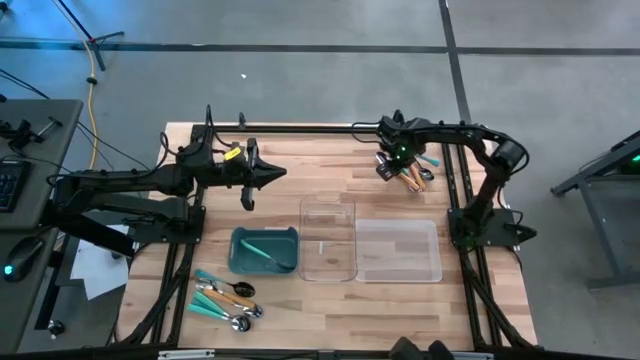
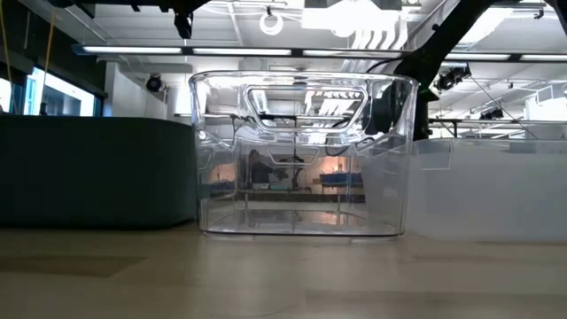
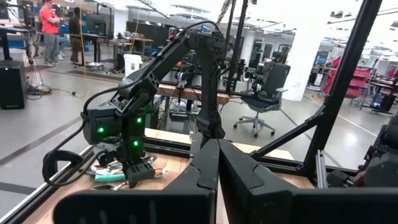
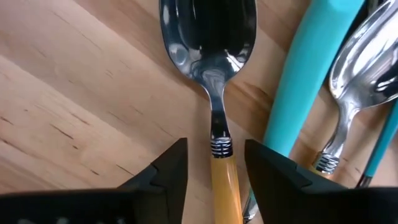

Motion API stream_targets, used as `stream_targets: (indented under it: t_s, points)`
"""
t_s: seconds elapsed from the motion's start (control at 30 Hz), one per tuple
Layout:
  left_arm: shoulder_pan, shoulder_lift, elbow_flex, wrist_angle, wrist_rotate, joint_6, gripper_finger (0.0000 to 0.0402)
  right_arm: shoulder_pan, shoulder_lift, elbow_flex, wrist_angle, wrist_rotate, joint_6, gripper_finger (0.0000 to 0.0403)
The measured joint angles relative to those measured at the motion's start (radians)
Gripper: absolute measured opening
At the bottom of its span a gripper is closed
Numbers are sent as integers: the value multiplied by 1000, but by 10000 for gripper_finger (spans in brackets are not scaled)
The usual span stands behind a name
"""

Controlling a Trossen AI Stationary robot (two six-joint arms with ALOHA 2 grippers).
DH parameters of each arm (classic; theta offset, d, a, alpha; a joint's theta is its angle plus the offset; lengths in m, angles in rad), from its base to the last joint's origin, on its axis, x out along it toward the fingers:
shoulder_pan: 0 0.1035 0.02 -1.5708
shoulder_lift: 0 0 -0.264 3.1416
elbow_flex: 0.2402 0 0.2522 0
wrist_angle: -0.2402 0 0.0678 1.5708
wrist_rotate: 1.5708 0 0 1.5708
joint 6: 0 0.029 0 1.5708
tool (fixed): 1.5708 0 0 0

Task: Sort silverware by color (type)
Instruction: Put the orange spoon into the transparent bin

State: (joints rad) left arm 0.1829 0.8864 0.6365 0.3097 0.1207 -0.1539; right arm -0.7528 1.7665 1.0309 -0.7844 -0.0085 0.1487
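My right gripper [image 1: 398, 166] is low over a small pile of silverware [image 1: 417, 176] near the table's far right edge. It is open. In the right wrist view its fingers [image 4: 166, 177] stand on either side of an orange-handled spoon [image 4: 224, 180] with a shiny silver head [image 4: 208, 37], just below the neck, with a gap on each side. The spoon lies flat on the wood beside a teal handle [image 4: 306, 68] and another silver spoon [image 4: 364, 62]. My left gripper [image 1: 280, 172] is shut and hangs empty over the table's far middle. A second pile of silverware [image 1: 226, 296] lies near the front left.
A teal bin [image 1: 264, 250] with one teal-handled utensil [image 1: 268, 255] in it sits left of centre. Two clear trays [image 1: 328, 238] [image 1: 398, 250] stand side by side to its right. Black frame rails [image 1: 300, 128] run along the table's far edge and sides.
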Motion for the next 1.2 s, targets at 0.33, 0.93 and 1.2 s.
stream_targets:
  t_s: [0.33,0.93,1.2]
  points:
    - [0,0,0,0,-2,0,0,0,29,4,0,-11,16,102]
    - [0,0,0,1,-40,0,0,7,-39,17,8,-58,0,27]
    - [0,0,0,1,-40,0,0,54,-210,16,11,-116,-36,27]
